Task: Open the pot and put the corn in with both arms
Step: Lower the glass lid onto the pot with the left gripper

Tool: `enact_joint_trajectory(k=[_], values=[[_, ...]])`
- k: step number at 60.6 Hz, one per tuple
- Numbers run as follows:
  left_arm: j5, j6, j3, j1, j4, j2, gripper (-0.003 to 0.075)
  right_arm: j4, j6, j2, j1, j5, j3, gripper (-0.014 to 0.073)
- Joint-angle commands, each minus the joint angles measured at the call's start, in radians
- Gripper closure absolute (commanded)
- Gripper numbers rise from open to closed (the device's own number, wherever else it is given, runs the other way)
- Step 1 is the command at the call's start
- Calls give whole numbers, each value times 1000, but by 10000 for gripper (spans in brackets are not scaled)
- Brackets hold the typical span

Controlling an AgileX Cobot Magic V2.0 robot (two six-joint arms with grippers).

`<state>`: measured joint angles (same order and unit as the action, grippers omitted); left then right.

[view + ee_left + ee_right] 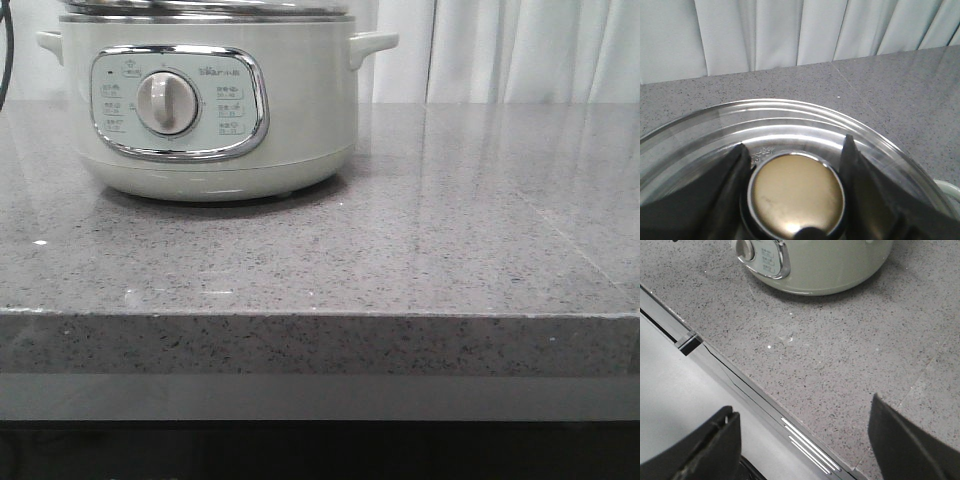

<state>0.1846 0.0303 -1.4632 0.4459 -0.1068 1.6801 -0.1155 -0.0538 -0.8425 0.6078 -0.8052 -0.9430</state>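
left gripper [796, 170] straddles lid knob [796, 195].

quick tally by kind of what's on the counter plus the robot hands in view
pot: 1
glass lid with brass-coloured knob: 1
robot hands: 2, the left hand astride the knob and the right hand open over the counter edge
corn: 0 visible
total: 4

The front view looks low and level across the surface [400, 240], near the pot [210, 100]. The left wrist view sits close above the lid [790, 125]. The right wrist view looks down past the surface edge, sharing the pot at upper centre.
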Motion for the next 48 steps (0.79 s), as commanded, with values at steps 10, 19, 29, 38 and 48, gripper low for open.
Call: enact_joint_trajectory(k=[10,19,29,38,48], values=[[-74,-7,-46,8,-7,-52,532,-2,-7,6,-7,61,-24,41],[-38,-7,-46,8,-20,-54,532,-2,-7,6,-7,61,-24,41],[-21,-7,-46,8,-29,-65,532,-2,-7,6,-7,61,-24,41],[11,-7,-46,10,-29,-65,532,-2,-7,6,-7,61,-24,41],[17,-7,-46,19,-63,-65,532,-2,-7,6,-7,61,-24,41]])
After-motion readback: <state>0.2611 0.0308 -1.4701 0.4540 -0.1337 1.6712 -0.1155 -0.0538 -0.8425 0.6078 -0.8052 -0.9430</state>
